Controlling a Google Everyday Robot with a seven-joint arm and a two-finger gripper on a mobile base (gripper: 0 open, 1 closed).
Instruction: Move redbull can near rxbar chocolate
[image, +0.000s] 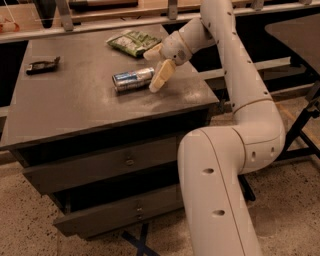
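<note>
Gripper (150, 73) nr redbull can (131, 80) lying on side, fingers (161, 77) apart, rxbar chocolate (42, 65) well away.

I see a dark grey table top (75, 110) carrying three things: the can (132, 79) lying on its side right of the middle, a green snack bag (134, 42) near the far edge, and the dark bar (43, 65) well apart by the far left corner. My gripper (156, 64) hangs just beside the can's right end, fingers spread.

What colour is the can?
The redbull can is silver and blue, camera view; gripper at its end.
</note>
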